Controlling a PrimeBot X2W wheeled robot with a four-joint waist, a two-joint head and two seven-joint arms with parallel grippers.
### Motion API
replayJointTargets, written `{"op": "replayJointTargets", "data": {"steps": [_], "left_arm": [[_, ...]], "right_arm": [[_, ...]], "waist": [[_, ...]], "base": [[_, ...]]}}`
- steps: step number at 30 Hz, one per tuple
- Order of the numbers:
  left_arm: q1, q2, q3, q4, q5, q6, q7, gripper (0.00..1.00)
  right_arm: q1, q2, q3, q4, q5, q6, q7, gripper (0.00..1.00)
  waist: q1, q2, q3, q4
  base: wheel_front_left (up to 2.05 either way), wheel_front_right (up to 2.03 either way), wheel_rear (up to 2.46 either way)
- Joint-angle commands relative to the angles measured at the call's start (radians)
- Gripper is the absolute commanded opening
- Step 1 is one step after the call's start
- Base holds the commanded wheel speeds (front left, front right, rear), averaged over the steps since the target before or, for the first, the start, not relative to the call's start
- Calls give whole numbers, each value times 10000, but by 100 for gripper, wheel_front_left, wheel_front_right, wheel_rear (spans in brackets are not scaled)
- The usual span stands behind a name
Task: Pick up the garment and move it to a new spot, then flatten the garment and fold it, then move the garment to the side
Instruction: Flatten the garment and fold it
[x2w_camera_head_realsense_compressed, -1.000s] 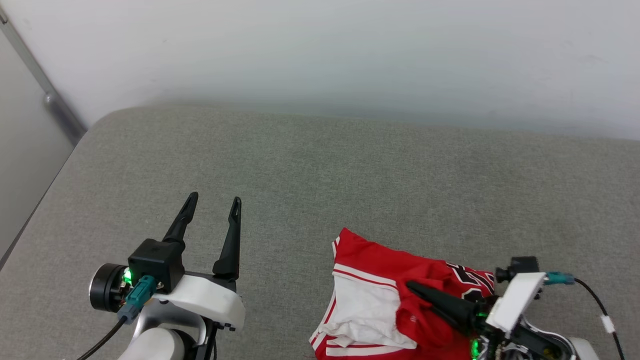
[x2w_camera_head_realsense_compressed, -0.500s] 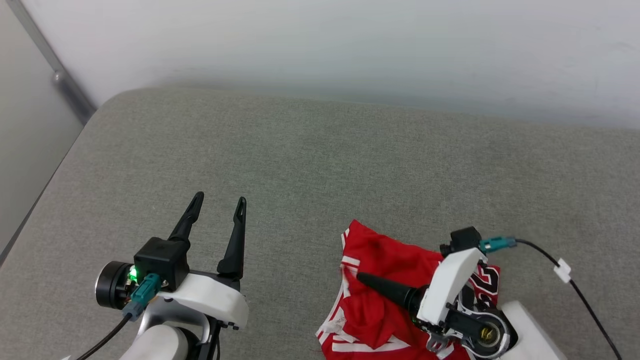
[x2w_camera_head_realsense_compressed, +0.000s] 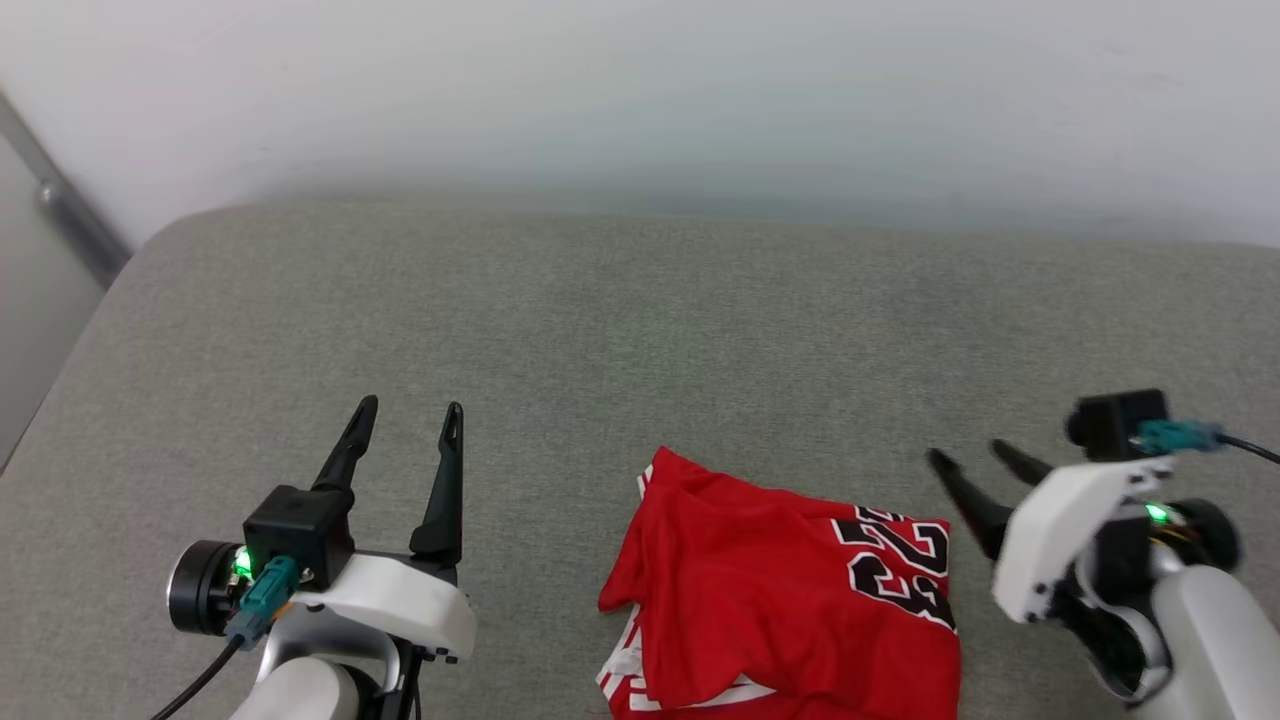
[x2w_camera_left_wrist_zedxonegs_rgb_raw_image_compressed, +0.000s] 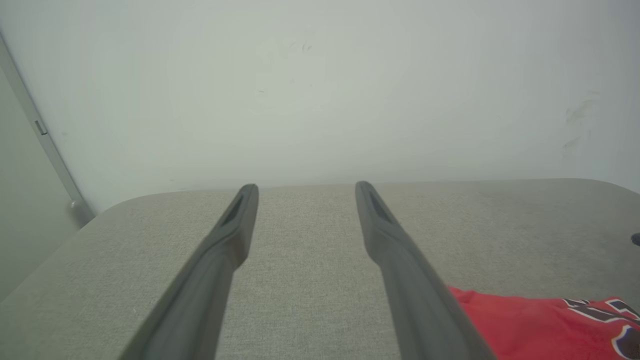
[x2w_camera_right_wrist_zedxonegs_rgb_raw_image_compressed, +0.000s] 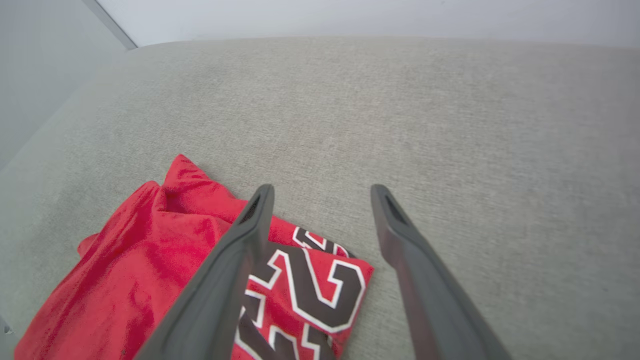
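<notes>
- One red garment lies crumpled on the grey cushion, its numbers facing up.
- Two grippers flank it: the left gripper and the right gripper, both with fingers spread, gripping nothing.

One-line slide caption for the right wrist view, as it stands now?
Right gripper open over the grey cushion, the red garment lying crumpled and ungripped beneath its fingers, black-and-white numerals facing up.
</notes>
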Motion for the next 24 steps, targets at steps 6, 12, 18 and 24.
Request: {"op": "replayJointTargets", "data": {"steps": [6,12,18,24], "left_arm": [[318,58,234,63,-108,251,-179,100],[504,85,380,213,-180,350,-311,100],[867,109,490,462,-250,443,-476,100],[999,77,504,681,-220,464,-592,100]], "right_arm": [[1625,606,-2945,-1710,-2842,-4,-999,100],[2468,1395,-4040,-3319,-3809,-4,-2325,100],[3293,1737,-3623,-4513,-4137,-4,-3518,100],[4101,1930,-3266,-5243,-4540,-4,-3501,100]], "waist": [[0,0,-171,-456],[0,0,-281,-670],[0,0,-501,-803],[0,0,-622,-794]], "base": [[0,0,0],[0,0,0],[0,0,0],[0,0,0]]}}
